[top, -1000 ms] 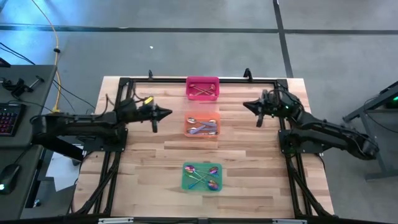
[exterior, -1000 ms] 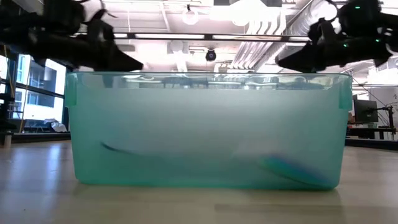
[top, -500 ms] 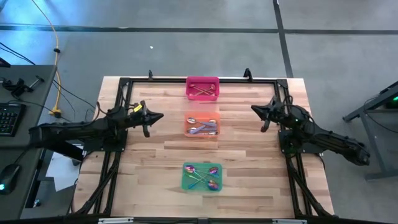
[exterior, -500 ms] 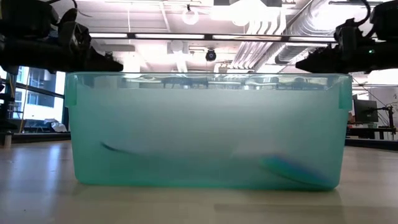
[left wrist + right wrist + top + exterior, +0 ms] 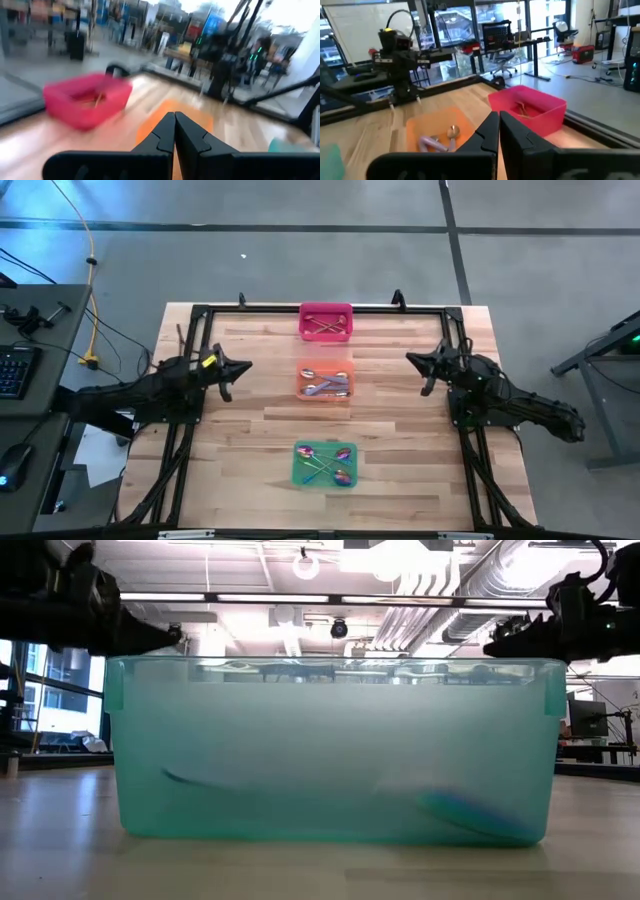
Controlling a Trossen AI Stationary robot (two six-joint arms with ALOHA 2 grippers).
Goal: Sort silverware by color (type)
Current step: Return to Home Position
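The silverware lies sorted in three bins down the table's middle. Gold pieces (image 5: 325,326) are in the pink bin (image 5: 326,309) at the far edge. Silver pieces (image 5: 327,386) sit in the orange bin (image 5: 304,382). Iridescent purple-teal pieces (image 5: 330,462) rest in the green bin (image 5: 300,470), nearest the front. My left gripper (image 5: 245,364) hovers shut above the table, left of the orange bin. My right gripper (image 5: 411,358) hovers shut, right of it. Both are empty.
A black frame (image 5: 300,309) runs along the table's far edge and sides. The green bin (image 5: 330,750) fills the low view. Bare wood lies between the bins and each arm. A desk with a keyboard (image 5: 12,370) stands off the table's left.
Both arms have drawn back from the middle bins. The left gripper has moved toward the table's left edge and slightly nearer. The right gripper has shifted toward the right and near edges. The bins and silverware have stayed still.
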